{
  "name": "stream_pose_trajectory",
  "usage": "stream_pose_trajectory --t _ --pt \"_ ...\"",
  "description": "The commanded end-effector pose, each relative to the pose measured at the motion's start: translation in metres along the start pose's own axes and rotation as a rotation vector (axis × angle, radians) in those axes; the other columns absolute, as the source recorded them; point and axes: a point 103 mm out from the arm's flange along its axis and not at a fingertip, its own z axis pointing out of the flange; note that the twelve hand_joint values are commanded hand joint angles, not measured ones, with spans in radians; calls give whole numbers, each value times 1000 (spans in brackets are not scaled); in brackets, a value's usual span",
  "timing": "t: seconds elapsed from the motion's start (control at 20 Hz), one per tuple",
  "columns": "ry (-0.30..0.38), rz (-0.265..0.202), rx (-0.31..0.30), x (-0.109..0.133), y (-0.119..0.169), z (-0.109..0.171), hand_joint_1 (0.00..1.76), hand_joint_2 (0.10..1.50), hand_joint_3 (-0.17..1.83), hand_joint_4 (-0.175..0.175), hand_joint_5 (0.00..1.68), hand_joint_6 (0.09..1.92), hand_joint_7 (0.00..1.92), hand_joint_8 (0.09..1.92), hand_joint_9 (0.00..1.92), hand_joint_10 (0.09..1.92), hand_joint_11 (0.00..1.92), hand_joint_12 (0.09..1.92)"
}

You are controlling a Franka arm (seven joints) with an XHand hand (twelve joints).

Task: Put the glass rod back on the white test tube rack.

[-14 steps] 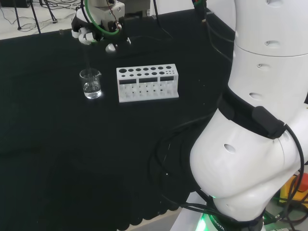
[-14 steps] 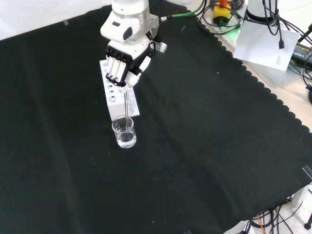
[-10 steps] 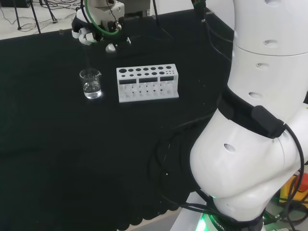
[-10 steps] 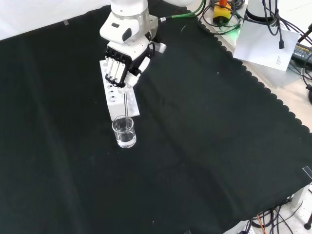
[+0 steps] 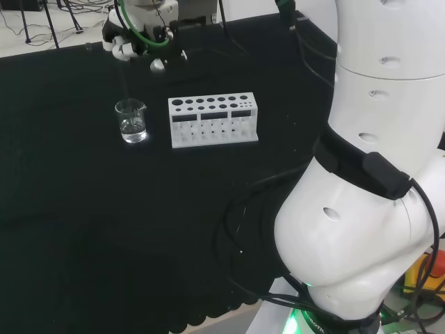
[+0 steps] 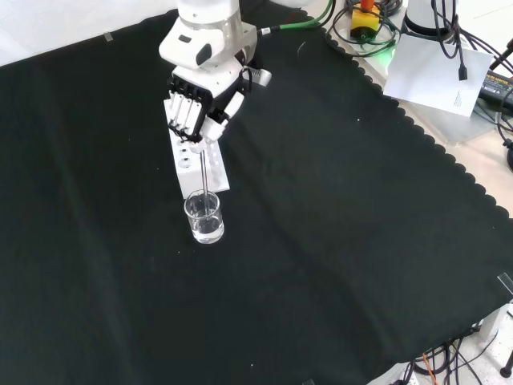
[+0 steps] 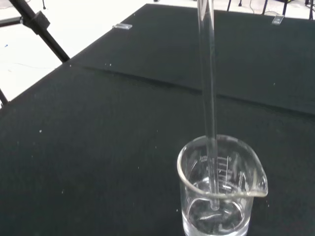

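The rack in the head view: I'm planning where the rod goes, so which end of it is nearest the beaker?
The left end of the white test tube rack in the head view, the end with the larger holes, faces the beaker; the right end lies farther away.

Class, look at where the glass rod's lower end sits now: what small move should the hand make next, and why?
Probably lift straight up a little more. The hand grips the glass rod, whose lower end is inside the beaker of clear liquid; it should clear the rim before moving to the white rack.

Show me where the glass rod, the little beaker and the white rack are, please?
glass rod [image 7: 208,98]: wrist view, mid-shaft.
beaker [image 6: 204,227]: front view, clear side wall.
white test tube rack [image 5: 213,132]: head view, front face.
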Motion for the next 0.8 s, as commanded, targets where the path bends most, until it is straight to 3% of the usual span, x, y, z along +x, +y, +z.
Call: stream_pose_trajectory --t 0.05,0.45,0.8 --pt "5 23 -27 -4 -5 -26 1356 1227 0 -175 714 933 715 1426 812 1637 1497 980" --pt "0 87 -62 -31 -20 -63 1356 1227 0 -175 713 934 714 1427 812 1637 1497 982" --pt "-27 152 -65 -67 -38 -74 1356 1227 0 -175 712 935 713 1428 811 1637 1498 982"
